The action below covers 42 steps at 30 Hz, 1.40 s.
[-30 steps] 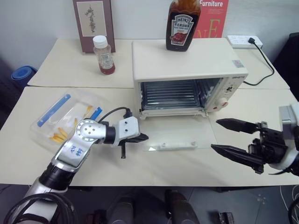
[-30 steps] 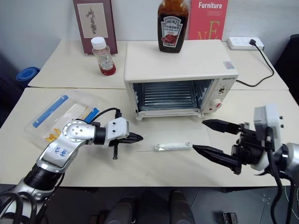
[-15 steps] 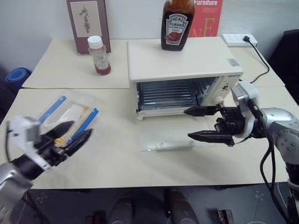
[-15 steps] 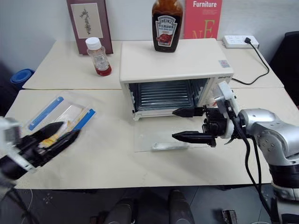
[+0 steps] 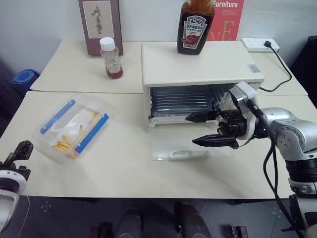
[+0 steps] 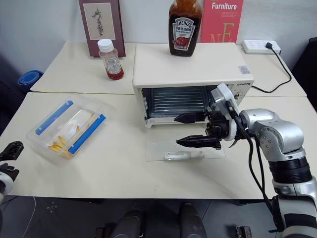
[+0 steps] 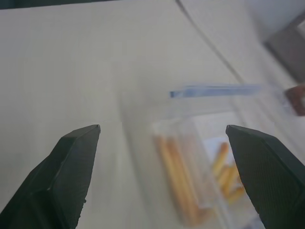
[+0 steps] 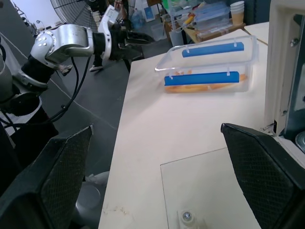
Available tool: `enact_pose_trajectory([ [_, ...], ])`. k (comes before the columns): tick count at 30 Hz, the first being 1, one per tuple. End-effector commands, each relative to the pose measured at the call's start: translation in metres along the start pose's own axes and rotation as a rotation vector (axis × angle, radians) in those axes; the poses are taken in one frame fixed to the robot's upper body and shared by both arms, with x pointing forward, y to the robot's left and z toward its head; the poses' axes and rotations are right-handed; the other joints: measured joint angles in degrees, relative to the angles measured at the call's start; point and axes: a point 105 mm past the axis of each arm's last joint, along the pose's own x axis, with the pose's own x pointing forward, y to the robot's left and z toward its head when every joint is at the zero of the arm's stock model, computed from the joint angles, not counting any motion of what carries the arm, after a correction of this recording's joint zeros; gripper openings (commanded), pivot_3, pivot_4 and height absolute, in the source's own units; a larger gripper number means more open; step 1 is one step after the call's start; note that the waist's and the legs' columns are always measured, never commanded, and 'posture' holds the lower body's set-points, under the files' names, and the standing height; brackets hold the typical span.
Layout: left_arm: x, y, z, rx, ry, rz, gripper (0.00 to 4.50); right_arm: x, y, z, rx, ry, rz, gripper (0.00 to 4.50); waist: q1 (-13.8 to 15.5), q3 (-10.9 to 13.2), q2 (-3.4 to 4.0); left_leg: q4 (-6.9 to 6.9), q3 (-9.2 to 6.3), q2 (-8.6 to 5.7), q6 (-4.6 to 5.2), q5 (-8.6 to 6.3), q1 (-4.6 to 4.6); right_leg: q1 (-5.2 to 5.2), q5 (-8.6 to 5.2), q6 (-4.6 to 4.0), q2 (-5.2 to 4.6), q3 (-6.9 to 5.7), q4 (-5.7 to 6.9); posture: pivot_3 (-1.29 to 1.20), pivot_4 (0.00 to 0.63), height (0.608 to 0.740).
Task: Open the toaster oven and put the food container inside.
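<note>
The left gripper (image 7: 162, 143) is wide open and holds nothing, near the box (image 5: 71, 128) on the table's left – it looks light, stiff and slippery, best held by its long sides – while the right gripper (image 5: 204, 129), open and empty, hangs before the open oven (image 5: 198, 74).

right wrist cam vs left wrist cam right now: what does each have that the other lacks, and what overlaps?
Right wrist view: the toaster oven from its side, its glass door lying open flat on the table, and the left gripper seen from across the table, open and holding nothing. Left wrist view: a close look at the yellow-orange sticks inside the box, framed by that gripper's own spread fingers. Both: the food container resting on the cream table, untouched.
</note>
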Motion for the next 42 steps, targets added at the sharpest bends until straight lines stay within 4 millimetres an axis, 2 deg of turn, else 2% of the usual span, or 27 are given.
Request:
enact_pose_trajectory([
  [1, 0.012, -0.022, 0.001, 0.027, 0.033, -0.035, 4.49, 0.001, 0.006, 0.008, -0.033, -0.014, 0.004, 4.5, -0.06, -0.01, -0.02, 0.0, 0.01, 0.0, -0.01, 0.01, -0.01, 0.0, 0.03, -0.04, 0.01, 0.0, -0.03, 0.0, 0.15, 0.74],
  [4, 0.019, -0.031, -0.008, 0.039, 0.104, -0.048, 4.49, -0.002, 0.009, 0.01, -0.022, -0.034, -0.018, 4.5, -0.37, -0.02, -0.02, -0.04, 0.09, -0.01, -0.01, 0.0, -0.01, -0.01, 0.04, -0.04, -0.01, 0.07, -0.06, 0.0, 0.15, 0.74],
  [10, 0.021, -0.018, -0.033, -0.051, 0.262, 0.086, 4.49, -0.005, 0.014, 0.006, -0.017, -0.037, -0.061, 4.5, -0.6, -0.07, 0.11, -0.18, 0.2, 0.09, -0.04, -0.02, -0.03, -0.16, 0.03, -0.06, -0.01, 0.09, -0.11, 0.0, 0.15, 0.74],
  [14, 0.034, -0.027, -0.042, -0.082, 0.308, 0.114, 4.49, -0.007, 0.012, 0.006, -0.022, -0.05, -0.098, 4.5, -0.18, -0.07, 0.06, -0.12, 0.13, 0.06, -0.06, 0.02, 0.07, 0.0, 0.04, -0.05, 0.01, 0.04, -0.07, 0.0, 0.15, 0.74],
  [17, 0.043, -0.037, -0.043, -0.077, 0.317, 0.098, 3.93, -0.006, 0.014, 0.006, -0.027, -0.053, -0.102, 4.5, -0.13, -0.07, 0.06, -0.1, 0.12, 0.0, -0.06, 0.05, 0.01, -0.01, 0.07, -0.04, 0.0, 0.05, -0.08, 0.0, 0.15, 0.74],
  [21, 0.049, -0.04, -0.041, -0.07, 0.32, 0.098, 2.76, -0.007, 0.017, 0.004, -0.034, -0.046, -0.11, 4.5, -0.51, -0.07, 0.06, -0.13, 0.13, 0.01, -0.07, 0.04, -0.02, -0.05, 0.07, -0.04, 0.0, 0.05, -0.15, 0.0, 0.15, 0.74],
  [26, 0.052, -0.029, -0.035, -0.028, 0.319, 0.128, 1.17, -0.01, 0.02, 0.005, -0.047, -0.033, -0.12, 4.5, -0.56, -0.07, 0.05, -0.16, 0.18, 0.04, -0.07, 0.04, -0.02, -0.09, 0.07, -0.04, 0.0, 0.06, -0.16, 0.0, 0.15, 0.74],
  [29, 0.054, -0.016, -0.025, 0.087, 0.324, 0.129, 0.3, -0.013, 0.018, 0.003, -0.056, -0.013, -0.148, 4.5, -0.6, -0.07, 0.06, -0.15, 0.18, 0.03, -0.07, 0.05, 0.0, -0.07, 0.07, -0.04, 0.01, 0.06, -0.14, 0.0, 0.15, 0.74],
  [31, 0.056, -0.014, -0.015, 0.193, 0.309, 0.063, 0.24, -0.014, 0.019, 0.003, -0.055, -0.014, -0.152, 4.5, -0.66, -0.07, 0.06, -0.15, 0.18, 0.04, -0.07, 0.05, 0.0, -0.08, 0.07, -0.04, 0.03, 0.05, -0.14, 0.0, 0.15, 0.74],
  [35, 0.05, -0.009, -0.009, 0.282, 0.376, -0.115, 0.24, -0.018, 0.02, 0.0, -0.06, -0.011, -0.181, 4.5, -0.65, -0.06, 0.07, -0.23, 0.24, 0.05, -0.06, 0.04, 0.0, -0.12, 0.0, -0.16, 0.06, 0.03, -0.17, 0.0, 0.15, 0.74],
  [37, 0.045, -0.014, -0.003, 0.34, 0.397, -0.209, 0.24, -0.021, 0.022, 0.0, -0.058, -0.015, -0.203, 4.5, -0.65, -0.06, 0.07, -0.25, 0.24, 0.05, -0.04, 0.02, -0.04, -0.14, -0.08, -0.31, 0.06, 0.03, -0.21, 0.0, 0.15, 0.74],
  [38, 0.043, -0.019, 0.0, 0.369, 0.407, -0.252, 0.24, -0.023, 0.023, 0.001, -0.056, -0.017, -0.208, 4.5, -0.65, -0.05, 0.04, -0.25, 0.24, 0.05, -0.02, 0.01, -0.04, -0.14, -0.22, -0.57, 0.06, 0.02, -0.22, 0.0, 0.15, 0.74],
  [40, 0.031, -0.041, 0.002, 0.405, 0.459, -0.392, 0.24, -0.03, 0.027, 0.001, -0.051, -0.011, -0.227, 4.5, -0.35, -0.03, 0.0, -0.26, 0.21, 0.06, -0.02, 0.01, -0.09, -0.16, -0.3, -0.7, 0.05, -0.01, -0.22, 0.0, 0.15, 0.74],
  [42, 0.016, -0.06, -0.003, 0.443, 0.532, -0.516, 0.24, -0.035, 0.029, 0.001, -0.054, 0.001, -0.252, 4.5, -0.24, -0.03, 0.0, -0.26, 0.13, 0.04, -0.01, 0.0, -0.11, -0.14, -0.3, -0.72, 0.03, -0.05, -0.24, 0.0, 0.15, 0.74],
])
